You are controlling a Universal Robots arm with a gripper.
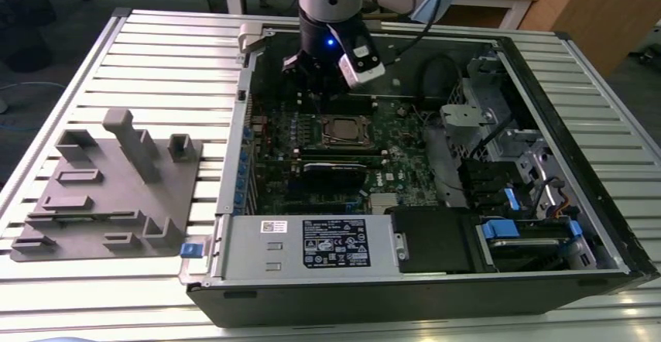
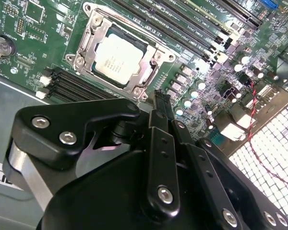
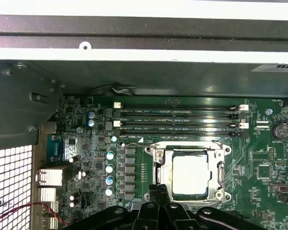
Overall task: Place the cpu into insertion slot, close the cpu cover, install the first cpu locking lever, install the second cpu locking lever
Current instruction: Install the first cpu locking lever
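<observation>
One arm [image 1: 330, 1] hangs upright near the cpu [image 1: 339, 131].

The computer case [image 1: 578, 272] lies on the desk [image 1: 155, 56], with a fixture plate [image 1: 104, 203] beside it at the exterior view's left. Inside, on the motherboard [image 1: 405, 173], the cpu [image 3: 189, 172] sits in the insertion slot [image 3: 169, 177], with the cpu cover [image 3: 158, 155] down around it. My gripper [image 3: 158, 190] hangs just beside the slot, opposite the memory slots [image 3: 177, 115].
</observation>
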